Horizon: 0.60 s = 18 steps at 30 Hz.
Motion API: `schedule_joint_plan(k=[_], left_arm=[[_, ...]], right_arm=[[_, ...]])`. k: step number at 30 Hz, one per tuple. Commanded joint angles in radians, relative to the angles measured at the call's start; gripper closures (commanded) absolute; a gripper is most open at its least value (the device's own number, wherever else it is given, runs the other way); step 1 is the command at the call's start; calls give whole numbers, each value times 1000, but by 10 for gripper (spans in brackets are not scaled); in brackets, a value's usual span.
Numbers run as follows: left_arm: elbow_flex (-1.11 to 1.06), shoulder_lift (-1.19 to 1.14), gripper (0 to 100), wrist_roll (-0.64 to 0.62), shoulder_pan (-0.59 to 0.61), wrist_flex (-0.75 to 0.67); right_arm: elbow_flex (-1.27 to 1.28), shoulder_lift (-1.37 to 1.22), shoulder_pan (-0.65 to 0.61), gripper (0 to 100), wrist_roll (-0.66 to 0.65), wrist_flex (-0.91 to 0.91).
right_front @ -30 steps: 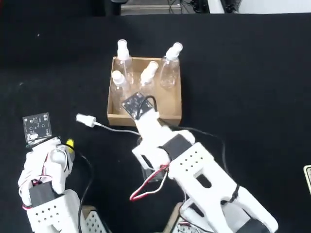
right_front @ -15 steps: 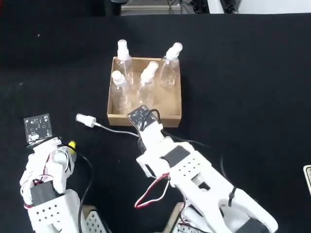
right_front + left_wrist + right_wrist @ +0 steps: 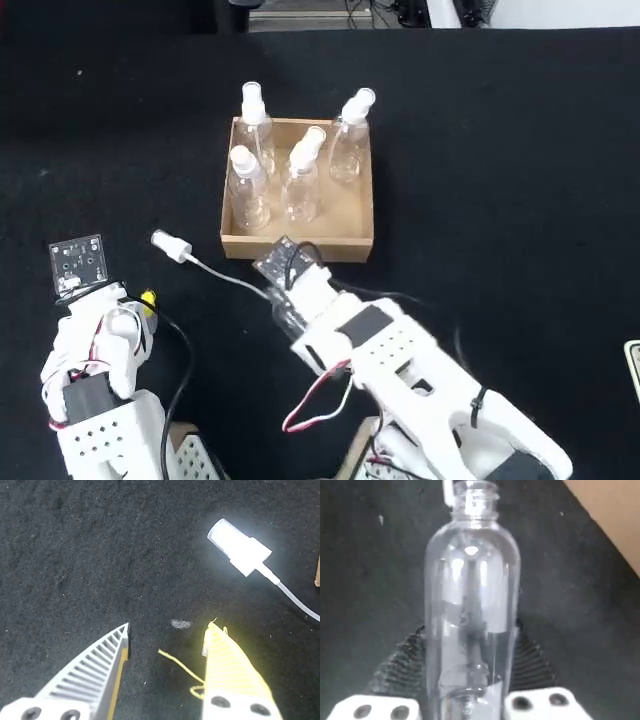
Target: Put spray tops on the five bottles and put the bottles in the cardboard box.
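With right claw (image 3: 470,645) clamped on the uncapped bottle (image 3: 470,580) just before the cardboard box (image 3: 297,243), steady the neck, then close part-open, empty left claw (image 3: 167,635) on the spray top (image 3: 239,547) lying on the bench (image 3: 75,540) and feed tube (image 3: 295,600) in first.

High view: held bottle (image 3: 284,316), just in front of the cardboard box (image 3: 297,246), is mostly covered by the right arm (image 3: 400,370). The right hand (image 3: 470,625) is hidden under its wrist. The tube (image 3: 222,274) of the spray top (image 3: 171,245) ends beside the held bottle's neck.

Right wrist view: bottle base is cut off by the frame edge; the box is a cropped corner.

Tan object (image 3: 634,362), well right of the box, is cut off and unidentifiable.
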<state>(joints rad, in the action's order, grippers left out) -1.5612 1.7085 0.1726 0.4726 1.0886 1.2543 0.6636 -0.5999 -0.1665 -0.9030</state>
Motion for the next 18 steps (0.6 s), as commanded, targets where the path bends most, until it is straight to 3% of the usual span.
schedule_joint_plan(k=[1, 6, 10, 18], left_arm=[[31, 2, 772, 0, -12, -11], [96, 0, 771, 44, -10, -15], [165, -51, 771, 78, -10, -21], [522, -571, 771, 87, -31, -12]], right_arm=[[-151, 31, 137, 988, -100, -150], [-337, 33, 384, 988, -273, -333], [-380, 33, 539, 988, -351, -350], [-309, 33, 651, 988, -358, -206]])
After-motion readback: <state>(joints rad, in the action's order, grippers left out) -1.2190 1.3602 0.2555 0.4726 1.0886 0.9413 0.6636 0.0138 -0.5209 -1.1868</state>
